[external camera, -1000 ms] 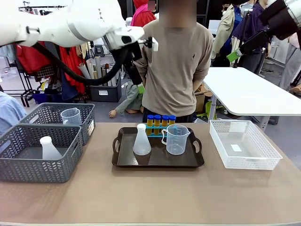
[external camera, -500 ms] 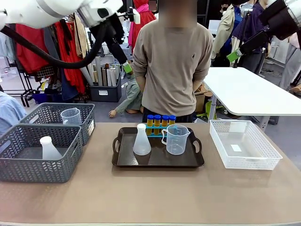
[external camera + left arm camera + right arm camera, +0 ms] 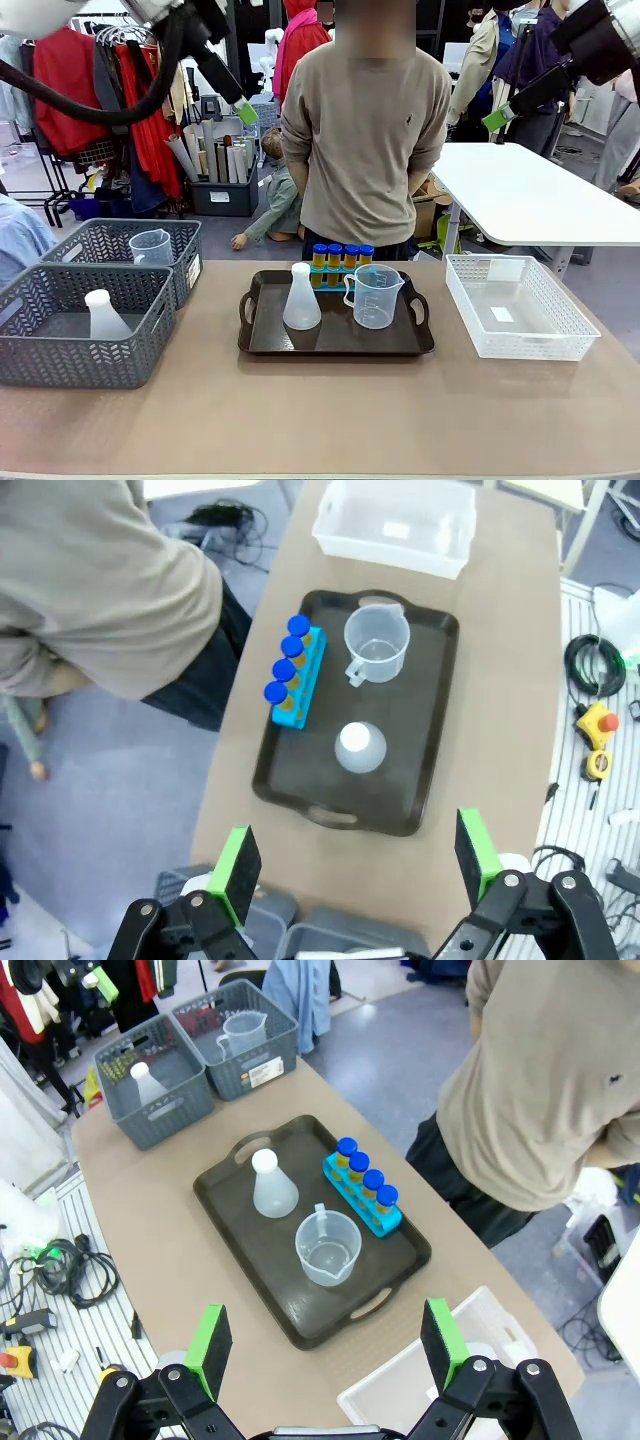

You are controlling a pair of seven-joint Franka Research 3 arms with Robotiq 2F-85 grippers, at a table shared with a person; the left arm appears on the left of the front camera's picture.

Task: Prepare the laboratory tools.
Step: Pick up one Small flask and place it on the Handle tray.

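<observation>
Nearest, a conical flask and measuring beaker stood on the dark tray, with the blue-capped tubes racked behind, apparently staged for pickup. Overhead, the left gripper and right gripper hung wide apart, holding nothing.

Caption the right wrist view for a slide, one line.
Open right gripper high above the tray holding a flask, beaker and rack of blue-capped tubes.

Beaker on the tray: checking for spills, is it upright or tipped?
Upright: the measuring beaker stands on the tray, its open mouth facing up.
</observation>
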